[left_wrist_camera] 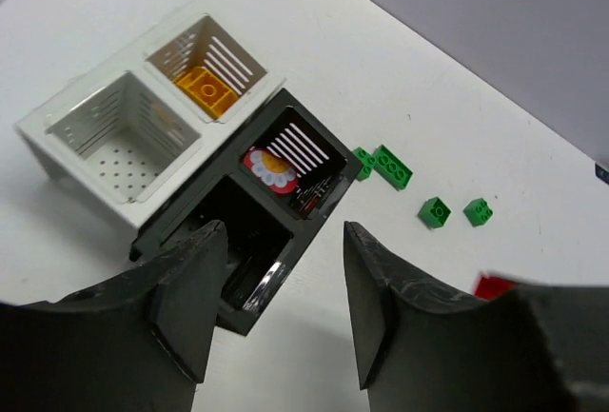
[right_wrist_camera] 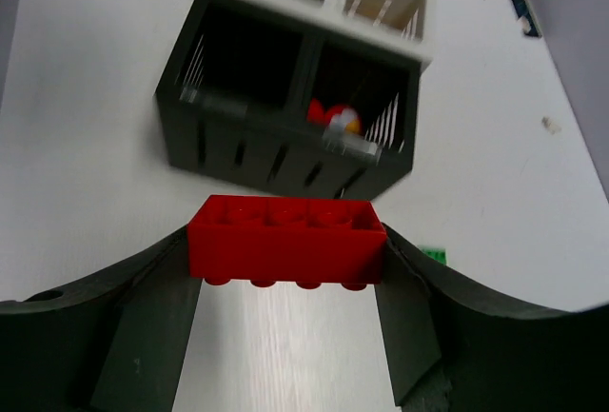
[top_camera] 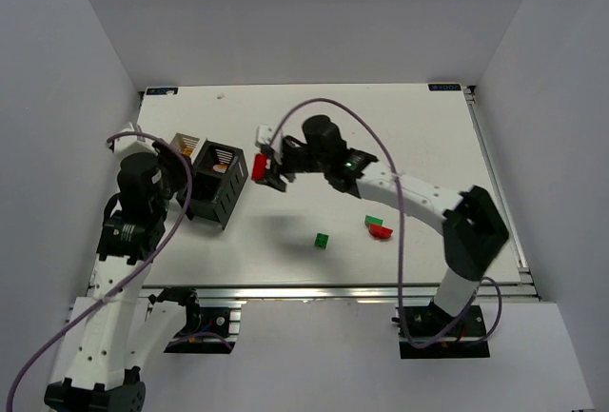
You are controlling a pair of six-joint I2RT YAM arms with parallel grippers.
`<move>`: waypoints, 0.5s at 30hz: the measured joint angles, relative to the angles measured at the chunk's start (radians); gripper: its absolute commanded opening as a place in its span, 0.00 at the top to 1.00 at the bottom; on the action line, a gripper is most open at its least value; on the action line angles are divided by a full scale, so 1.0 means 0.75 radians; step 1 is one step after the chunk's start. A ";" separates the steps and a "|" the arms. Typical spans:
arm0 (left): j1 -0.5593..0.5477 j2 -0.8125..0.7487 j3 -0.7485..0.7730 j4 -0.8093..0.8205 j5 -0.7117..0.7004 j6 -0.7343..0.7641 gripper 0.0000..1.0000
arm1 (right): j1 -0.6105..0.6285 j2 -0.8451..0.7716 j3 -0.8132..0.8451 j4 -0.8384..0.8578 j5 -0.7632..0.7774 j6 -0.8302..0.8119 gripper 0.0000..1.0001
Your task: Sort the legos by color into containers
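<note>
on the white tabletop (top_camera: 409, 127), walled in grey, a black container (top_camera: 217, 184) and white containers (left_wrist_camera: 124, 141) crowd the left edge. the right tool (top_camera: 269, 172) pinches a red lego (right_wrist_camera: 285, 239) beside them. the left tool (left_wrist_camera: 276, 303) hangs spread above. a green lego (top_camera: 323, 240) lies near the front, with open surface to the right.

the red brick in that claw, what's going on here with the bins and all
The right claw holds a long red brick between its fingers, up in the air near the black bin. The left claw hangs open and empty above that bin. One white bin has a yellow brick in it, and a red-and-white piece lies in the black bin. A few green bricks and another red one lie loose on the table.
</note>
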 measured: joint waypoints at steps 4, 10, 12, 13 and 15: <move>0.000 -0.108 -0.001 -0.108 -0.076 -0.023 0.37 | 0.081 0.299 0.343 0.068 0.130 0.209 1.00; 0.000 -0.173 0.000 -0.259 -0.143 -0.047 0.36 | 0.132 0.673 0.760 0.108 0.314 0.413 1.00; -0.001 -0.194 0.000 -0.301 -0.150 -0.059 0.36 | 0.132 0.745 0.816 0.117 0.349 0.434 1.00; 0.000 -0.205 0.000 -0.317 -0.153 -0.064 0.36 | 0.132 0.779 0.841 0.123 0.366 0.438 0.99; 0.000 -0.228 0.000 -0.343 -0.160 -0.075 0.36 | 0.132 0.831 0.879 0.126 0.385 0.439 0.96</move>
